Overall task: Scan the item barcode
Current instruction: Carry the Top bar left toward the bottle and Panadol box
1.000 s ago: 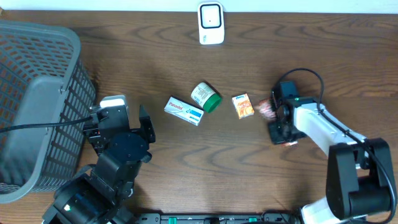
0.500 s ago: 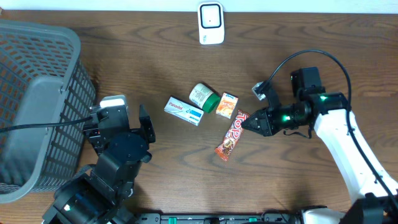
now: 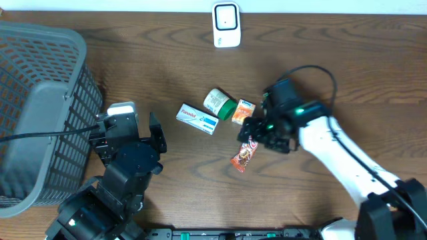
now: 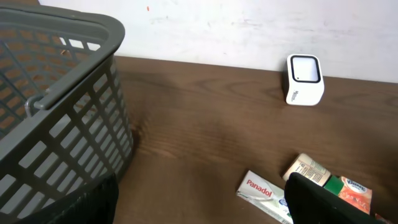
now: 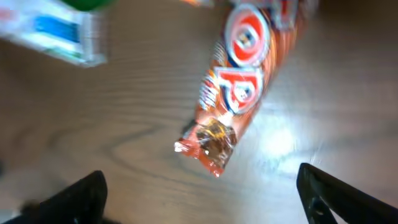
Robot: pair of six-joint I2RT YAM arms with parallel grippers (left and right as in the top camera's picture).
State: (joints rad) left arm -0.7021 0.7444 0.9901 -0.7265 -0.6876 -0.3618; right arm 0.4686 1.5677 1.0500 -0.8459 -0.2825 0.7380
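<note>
The item, a red snack bar in a shiny wrapper (image 3: pixel 243 156) (image 5: pixel 233 93), lies flat on the brown table. My right gripper (image 3: pixel 257 131) (image 5: pixel 199 199) hovers over the bar's upper end, open, and its two dark fingers (image 5: pixel 81 196) stand wide apart with only table between them. The white barcode scanner (image 3: pixel 226 25) (image 4: pixel 304 79) stands upright at the table's far edge. My left gripper (image 3: pixel 128 137) (image 4: pixel 199 211) rests open near the basket with nothing in it.
A big grey mesh basket (image 3: pixel 40 113) (image 4: pixel 56 106) fills the left side. A white Panadol box (image 3: pixel 198 119) (image 4: pixel 264 194), a green-capped bottle (image 3: pixel 220 103) on its side and a small orange box (image 3: pixel 243 111) lie mid-table, close to the bar.
My right arm swung left from the table's right side and its gripper went from shut to open. The snack bar now lies free on the table. The left arm stayed still.
</note>
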